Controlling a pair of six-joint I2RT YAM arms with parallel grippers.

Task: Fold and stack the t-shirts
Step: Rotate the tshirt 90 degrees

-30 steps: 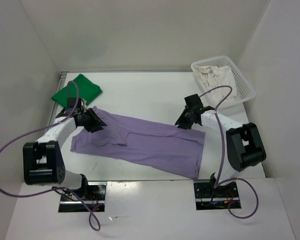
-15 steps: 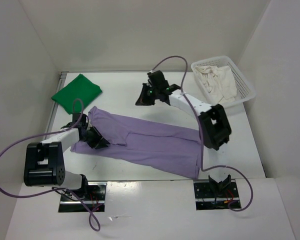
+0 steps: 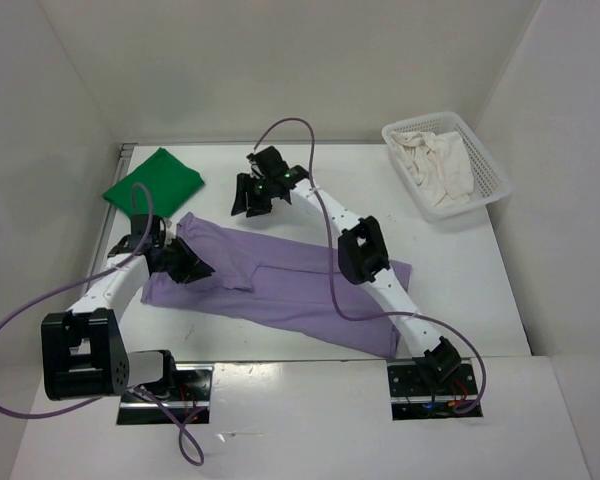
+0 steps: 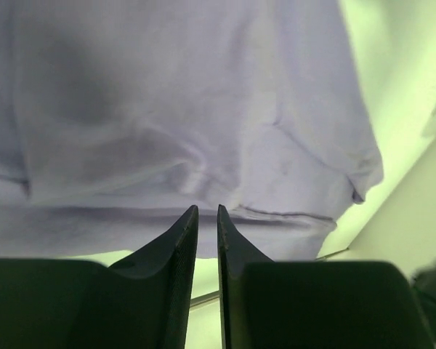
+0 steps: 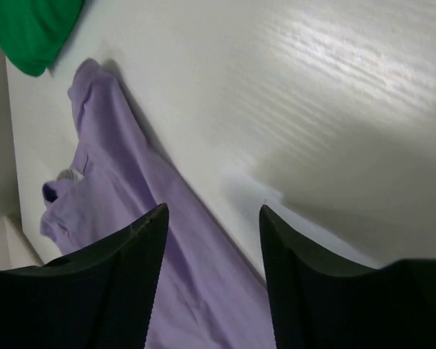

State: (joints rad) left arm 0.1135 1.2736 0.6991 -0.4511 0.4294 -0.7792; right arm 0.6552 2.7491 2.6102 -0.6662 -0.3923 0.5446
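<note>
The pale lavender cloth t-shirt point(image 3: 290, 285) lies spread flat and slantwise across the middle of the white table point(image 3: 320, 170), from near the left edge toward the near right corner, laid out so it can be folded. The left gripper point(image 4: 206, 212) hovers above its left end, jaws drawn nearly together with only a slit between them, clear of the cloth. The right gripper point(image 5: 212, 211), its arm stretched across, hovers with jaws wide apart and nothing between them just beyond the shirt's far edge, likely lining up a second grasp. The bright green cloth t-shirt point(image 3: 152, 178) rests folded at the far left corner, probably the base of the stack, while the cream cloth t-shirt point(image 3: 435, 165) waits crumpled in the white plastic mesh basket point(image 3: 492, 168) at the far right corner
</note>
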